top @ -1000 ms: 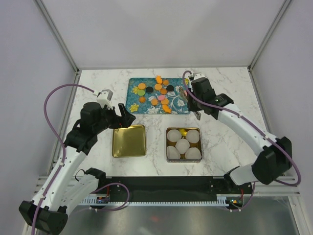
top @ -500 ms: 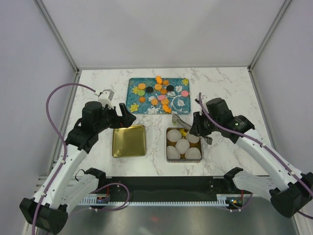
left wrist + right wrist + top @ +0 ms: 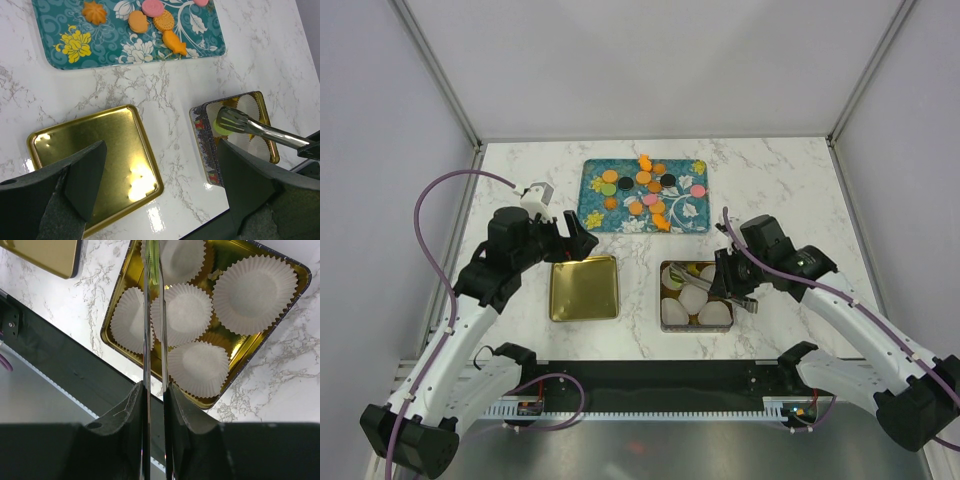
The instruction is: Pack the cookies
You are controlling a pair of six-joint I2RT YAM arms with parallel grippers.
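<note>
well, the right claw [image 3: 733, 284] is pinched partway in on the handle end of a pair of metal tongs [image 3: 152, 315], its two fingers pressing the arms from either side, so the tongs are what it has hold of. from the claw the tongs reach toward 9 o'clock in the top view, and between their tips sits one green cookie [image 3: 220, 127], held over the square gold tin [image 3: 202, 145]. the cookie is above the tin's corner at about 10 o'clock; whether it touches the cup below i cannot tell. five white pleated paper cups [image 3: 255, 290] fill the tin, four toward the corners and one in the middle. at 9 o'clock of the tin, apart from it, lies a shallow gold lid [image 3: 584, 288] with nothing in it. the left claw [image 3: 582, 240] hangs over the lid's 12 o'clock edge with its fingers spread wide and nothing between them. at 12 o'clock of both tin and lid lies the teal tray [image 3: 595, 203], where the other cookies [image 3: 645, 185] are scattered: orange, green, pink and black rounds, plus orange fish shapes. everything rests on the marble table [image 3: 790, 190].
</note>
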